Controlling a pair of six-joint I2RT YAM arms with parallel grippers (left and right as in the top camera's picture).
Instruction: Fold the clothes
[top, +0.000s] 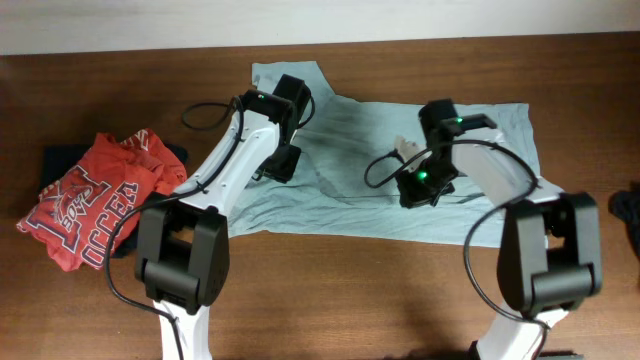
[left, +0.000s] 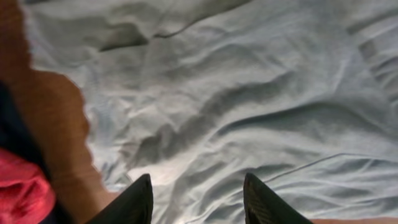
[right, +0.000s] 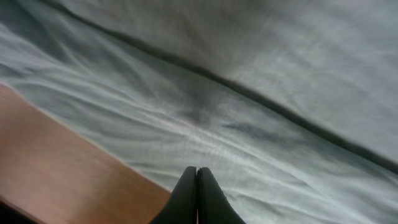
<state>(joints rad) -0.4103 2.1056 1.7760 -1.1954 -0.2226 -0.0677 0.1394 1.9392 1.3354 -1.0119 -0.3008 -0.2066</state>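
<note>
The pale grey-teal T-shirt (top: 350, 205) lies spread out on the wooden surface (top: 350, 290), near the middle and toward the far edge, with many small wrinkles and one long crease across it. Both arms reach over it. The left claw (top: 283, 165) is above the left part of the shirt, close to one sleeve. In the left wrist view its two fingers (left: 140, 199) stand clearly apart, and only the wrinkled cloth (left: 249, 93) shows between them; nothing is held there. The right claw (top: 420, 190) is over the right half of the shirt. In the right wrist view its fingers (right: 186, 193) are pressed together into one point (right: 197, 171), just above the cloth (right: 249, 62) and near the lower hem, where the bare wood (right: 50, 155) begins. I see no fabric caught between these fingers. At the left side of the surface, well apart from the T-shirt, a red shirt (top: 90, 200) with white letters lies crumpled on top of a dark navy garment (top: 60, 158). A corner of that red cloth (left: 18, 186) also appears at the left edge of the left wrist view.
</note>
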